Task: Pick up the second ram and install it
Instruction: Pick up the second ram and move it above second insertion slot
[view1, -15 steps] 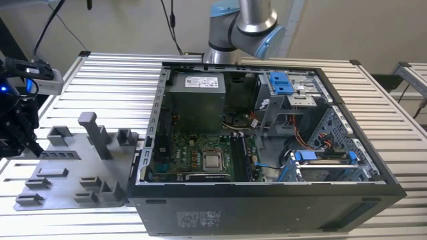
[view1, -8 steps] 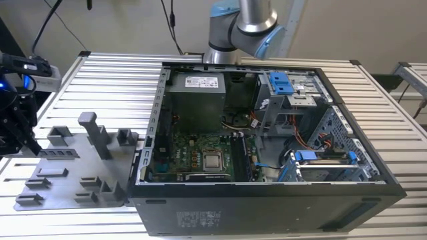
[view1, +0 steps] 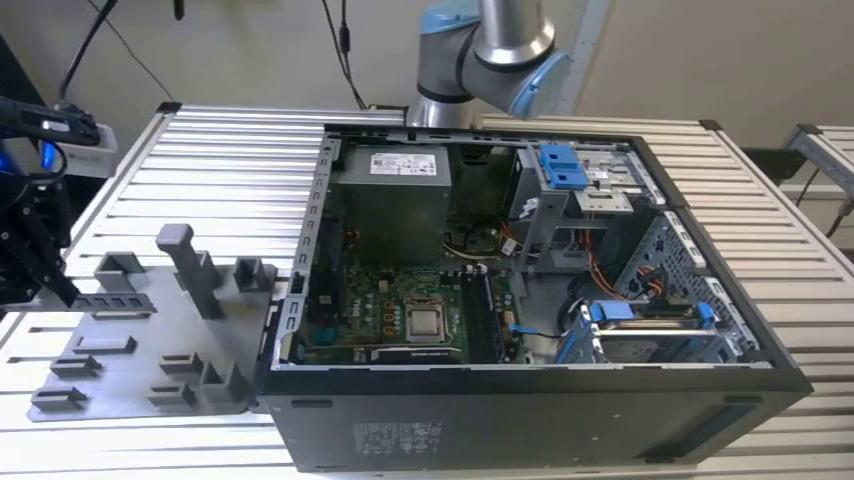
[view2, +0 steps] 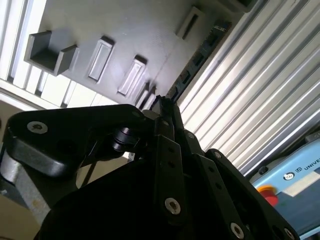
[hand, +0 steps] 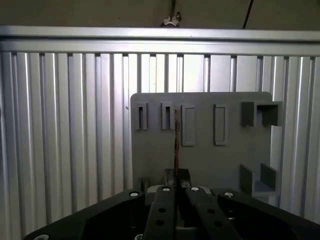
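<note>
In the first wrist view my gripper (hand: 176, 176) is shut on the second ram (hand: 176, 142), a thin dark bar seen edge-on that sticks out from between the fingertips. It hangs over the grey tray (hand: 210, 165), in line with the tray's row of narrow slots. The second wrist view shows the fingers (view2: 165, 145) closed together above the same tray (view2: 125, 30). In the exterior view the gripper (view1: 51, 278) is at the far left, above the left end of the tray (view1: 134, 365) and away from the open computer case (view1: 534, 420).
The case lies on its side with the motherboard (view1: 387, 310) exposed, and blue drive brackets (view1: 561, 165) at its far side. Grey posts (view1: 187, 265) stand up from the tray. The arm's base (view1: 481, 50) rises behind the case. A ribbed metal table (view1: 227, 150) lies underneath.
</note>
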